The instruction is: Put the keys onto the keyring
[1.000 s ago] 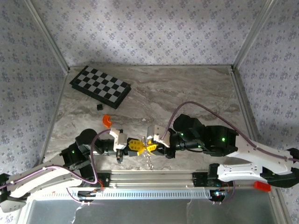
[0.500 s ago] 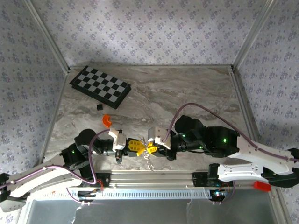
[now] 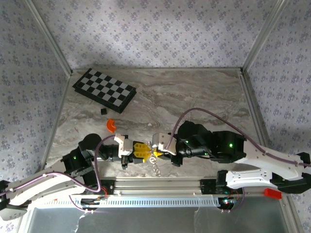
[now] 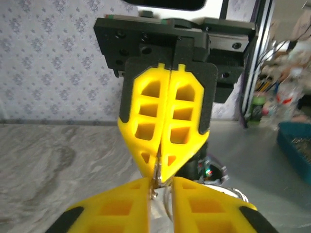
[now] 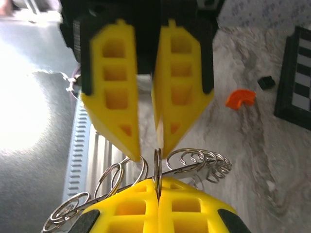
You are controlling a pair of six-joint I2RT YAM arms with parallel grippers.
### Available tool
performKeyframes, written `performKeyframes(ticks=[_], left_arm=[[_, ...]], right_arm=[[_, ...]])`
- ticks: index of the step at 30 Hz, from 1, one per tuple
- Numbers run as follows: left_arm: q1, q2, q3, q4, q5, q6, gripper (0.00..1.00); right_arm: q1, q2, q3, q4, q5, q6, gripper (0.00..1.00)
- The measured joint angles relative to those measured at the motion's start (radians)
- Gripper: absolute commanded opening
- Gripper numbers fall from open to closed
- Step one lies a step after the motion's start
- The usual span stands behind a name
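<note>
- Low and centre in the top view, the left gripper (image 3: 141,152) and the right gripper (image 3: 156,150) meet tip to tip just above the near edge of the table (image 3: 194,92).
- Between them hangs the keyring (image 5: 204,160), at the lower middle of the right wrist view. It is a thin silver wire with many small round loops fanned along it, running from the lower left up to the right of centre.
- One upright loop stands pinched in the seam of the right gripper, whose yellow fingers (image 5: 194,208) are pressed flat together on it.
- The left gripper points level at that loop from the side. Its two fingers stand a narrow gap apart, one tip touching or just beside a loop to the left and the other just right of the upright loop. Nothing is clamped between them.
- Both pairs of fingers are yellow moulded plastic, wedge-shaped with square hollow cells, set on black bases.
- Beneath the grippers in the top view, part of the keyring dangles as a short silver chain-like cluster towards the ribbed aluminium rail (image 3: 160,184).
- The table is grey-brown marbled and smooth.
- At the upper left lie a flat black-and-white checkerboard (image 3: 104,90), a tiny black block (image 3: 102,111) and a curved orange plastic piece (image 3: 111,125), all well apart from the grippers.
</note>
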Motion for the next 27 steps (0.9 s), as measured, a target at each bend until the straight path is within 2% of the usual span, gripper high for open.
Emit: performKeyframes(ticks=[8, 19, 24, 27], left_arm=[[0.000, 0.011, 0.090, -0.158, -0.062, 0.073, 0.27], [0.000, 0.062, 0.096, -0.163, -0.070, 0.091, 0.26], [0.000, 0.082, 0.096, -0.161, -0.079, 0.092, 0.22], [0.000, 0.083, 0.096, -0.162, -0.082, 0.100, 0.15]], right_arm=[[0.009, 0.087, 0.107, -0.121, 0.072, -0.058, 0.00], [0.019, 0.127, 0.141, -0.166, 0.086, -0.078, 0.00], [0.025, 0.129, 0.141, -0.167, 0.087, -0.078, 0.00], [0.026, 0.129, 0.141, -0.168, 0.087, -0.078, 0.00]])
